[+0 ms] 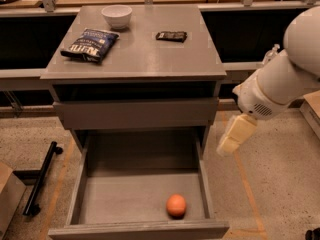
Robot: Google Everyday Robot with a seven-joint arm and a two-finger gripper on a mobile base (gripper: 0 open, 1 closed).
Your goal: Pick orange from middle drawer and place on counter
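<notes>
The orange lies in the open middle drawer, near its front wall and right of centre. The drawer is pulled out low toward me under the grey cabinet. The counter is the cabinet's flat grey top. My gripper hangs on the white arm to the right of the cabinet, outside the drawer, above and to the right of the orange and apart from it. It holds nothing that I can see.
On the counter stand a white bowl, a dark chip bag and a small dark snack bar. The upper drawer is closed. A black stand and a cardboard box are on the floor at left.
</notes>
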